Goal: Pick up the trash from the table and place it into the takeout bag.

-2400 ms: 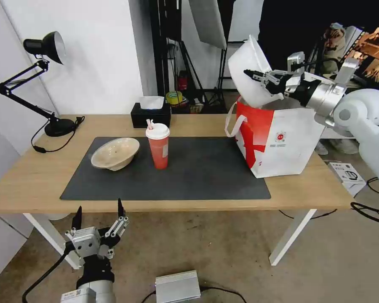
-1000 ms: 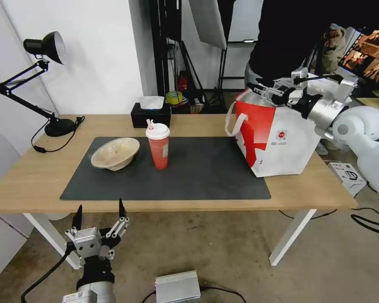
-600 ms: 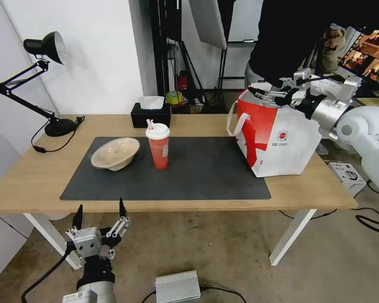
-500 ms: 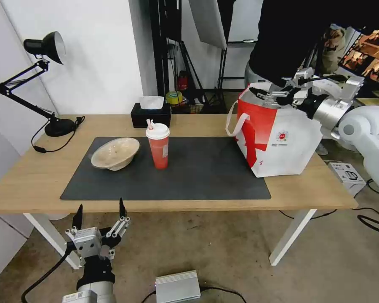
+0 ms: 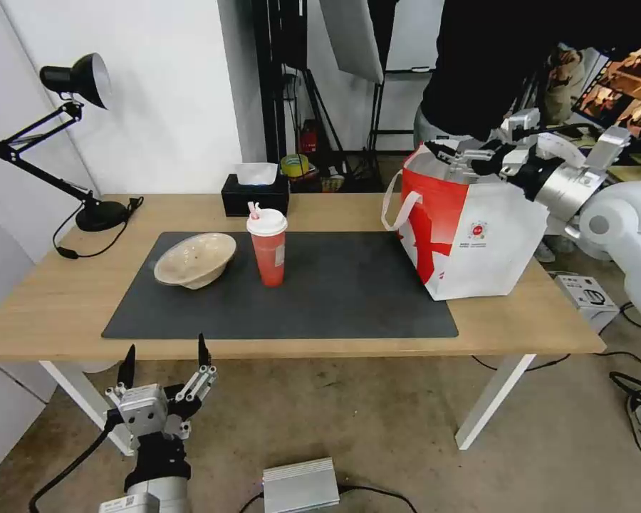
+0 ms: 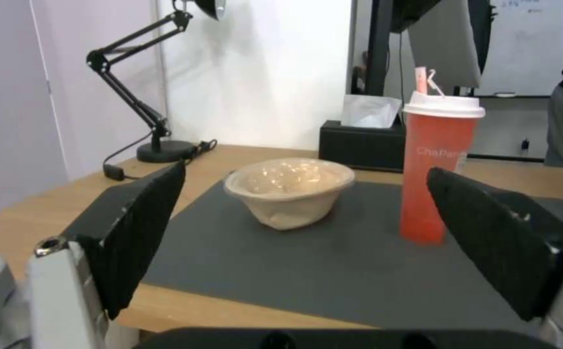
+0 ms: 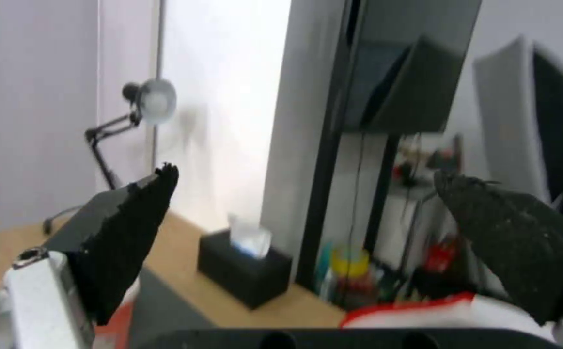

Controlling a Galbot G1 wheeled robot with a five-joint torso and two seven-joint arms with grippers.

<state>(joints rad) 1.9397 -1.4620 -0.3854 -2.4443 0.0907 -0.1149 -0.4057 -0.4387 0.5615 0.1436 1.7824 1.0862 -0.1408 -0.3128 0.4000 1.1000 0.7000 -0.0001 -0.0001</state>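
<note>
Right gripper (image 5: 454,151) spread wide, empty, over the takeout bag (image 5: 470,235) at frame right; left gripper (image 5: 165,356) wide at lower left; red cup (image 5: 267,248) and pulp bowl (image 5: 194,259) mid-frame on the mat (image 5: 335,299)

The table (image 5: 57,299) looks like pale wood with a smooth, faintly satin top; the mat (image 5: 335,292) on it is dark grey and matt. The pulp bowl (image 5: 194,260) looks shiny inside, slightly mottled. The cup (image 5: 268,255) is matt red with a smooth white plastic lid. The bag (image 5: 477,242) has a smooth, lightly glossy skin. The lamp (image 5: 78,78) is matt black.
</note>
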